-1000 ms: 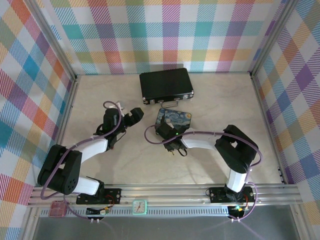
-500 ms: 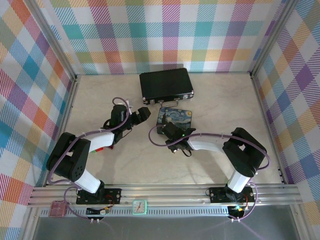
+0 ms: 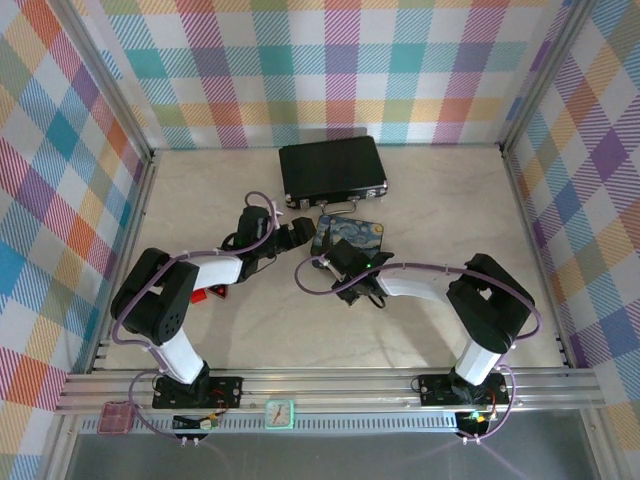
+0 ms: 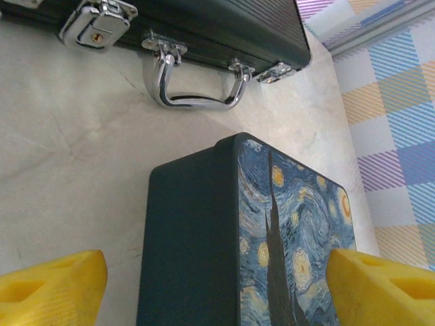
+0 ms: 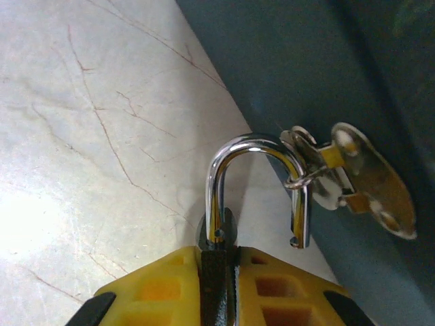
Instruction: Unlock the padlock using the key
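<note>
At the bottom centre of the right wrist frame, my right gripper (image 5: pixel 219 265) is clenched on the padlock (image 5: pixel 215 204). Its shackle looks sprung but is hooked through the hasp (image 5: pixel 353 170) on the box (image 5: pixel 306 54). A crooked pull could drag the box or twist the lock loose, since my left gripper (image 4: pixel 217 285) hangs released astride the box. The desk (image 5: pixel 88 136) is pale veined marble, ringed by plaid walls (image 3: pixel 330 60).

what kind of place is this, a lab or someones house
Most likely a robot test cell, not a home: plaid panels wall in a marble-look table, two arms are bolted to an aluminium rail, and a black briefcase and painted box sit as props.
</note>
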Action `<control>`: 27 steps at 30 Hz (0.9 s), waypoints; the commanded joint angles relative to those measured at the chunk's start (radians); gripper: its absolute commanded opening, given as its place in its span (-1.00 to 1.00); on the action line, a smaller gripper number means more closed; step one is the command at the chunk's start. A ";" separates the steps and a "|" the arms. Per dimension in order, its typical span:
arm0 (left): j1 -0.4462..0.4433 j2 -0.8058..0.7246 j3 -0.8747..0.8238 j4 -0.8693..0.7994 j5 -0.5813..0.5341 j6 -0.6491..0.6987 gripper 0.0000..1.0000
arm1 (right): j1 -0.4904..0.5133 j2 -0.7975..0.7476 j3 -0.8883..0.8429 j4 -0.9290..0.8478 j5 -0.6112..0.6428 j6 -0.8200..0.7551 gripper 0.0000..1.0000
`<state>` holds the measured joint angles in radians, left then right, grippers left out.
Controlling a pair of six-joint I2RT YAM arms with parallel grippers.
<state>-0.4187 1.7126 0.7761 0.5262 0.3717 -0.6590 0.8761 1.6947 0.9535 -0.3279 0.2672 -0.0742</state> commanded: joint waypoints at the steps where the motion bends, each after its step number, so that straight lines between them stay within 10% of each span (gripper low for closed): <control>1: -0.010 0.029 0.043 -0.019 0.050 0.033 0.62 | -0.001 0.018 0.024 0.035 -0.037 -0.162 -1.00; 27: -0.124 0.040 -0.054 0.186 0.062 -0.113 0.51 | -0.055 0.036 0.071 0.202 -0.242 -0.098 -1.00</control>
<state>-0.5018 1.7840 0.7559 0.6991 0.3573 -0.7345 0.8246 1.7264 0.9726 -0.2218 0.0856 -0.2256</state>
